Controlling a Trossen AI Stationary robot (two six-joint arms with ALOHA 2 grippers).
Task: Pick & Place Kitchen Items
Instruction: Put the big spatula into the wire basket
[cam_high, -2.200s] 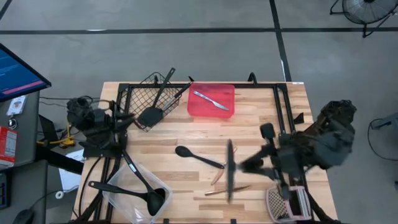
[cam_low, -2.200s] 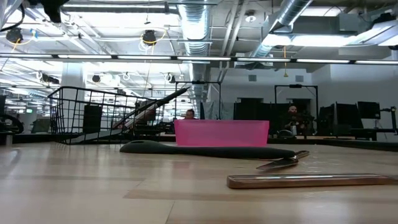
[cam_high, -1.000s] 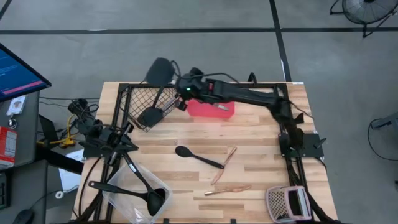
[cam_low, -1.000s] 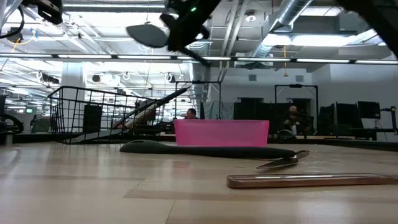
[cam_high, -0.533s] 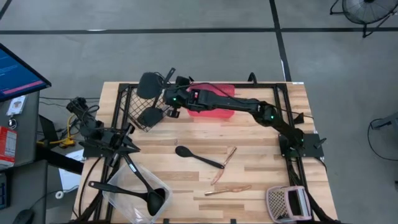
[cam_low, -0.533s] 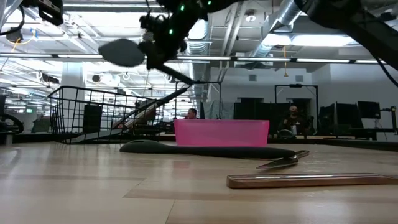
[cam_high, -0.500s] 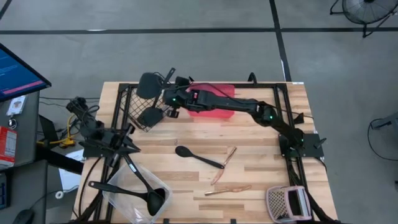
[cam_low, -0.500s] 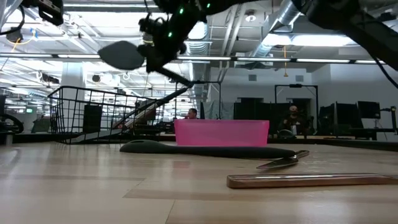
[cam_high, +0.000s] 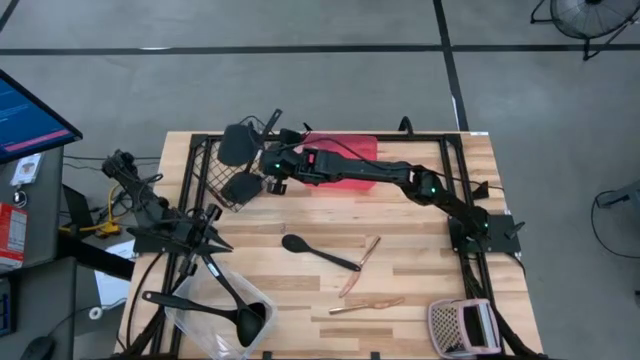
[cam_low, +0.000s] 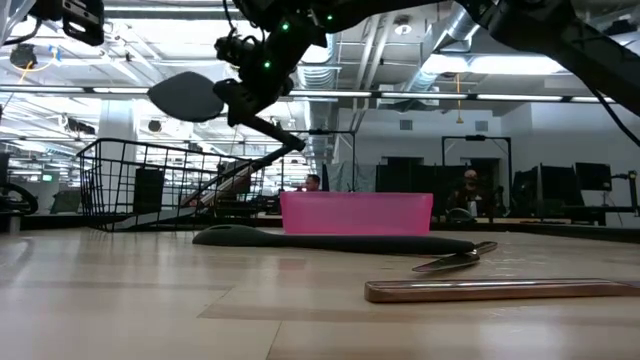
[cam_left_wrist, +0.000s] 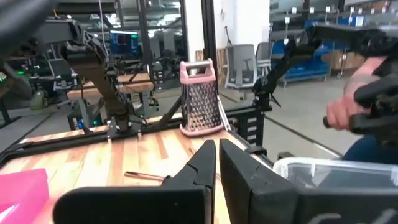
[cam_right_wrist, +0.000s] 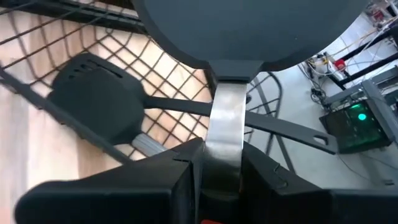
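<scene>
Holding the black turner with the silver metal neck (cam_high: 238, 143) above the black wire basket (cam_high: 215, 160), the right pincer (cam_right_wrist: 214, 167) grips its neck; it should probably lower before letting go. Left pincer (cam_left_wrist: 217, 163) sits closed near the clear plastic tub (cam_high: 190, 318).

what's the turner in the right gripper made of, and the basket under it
Turner: the head looks like matte black plastic or nylon, smooth and dull; the handle looks like brushed metal with a silvery sheen. The right gripper is clamped on that handle. Basket: thin black wire mesh, probably coated steel.
</scene>
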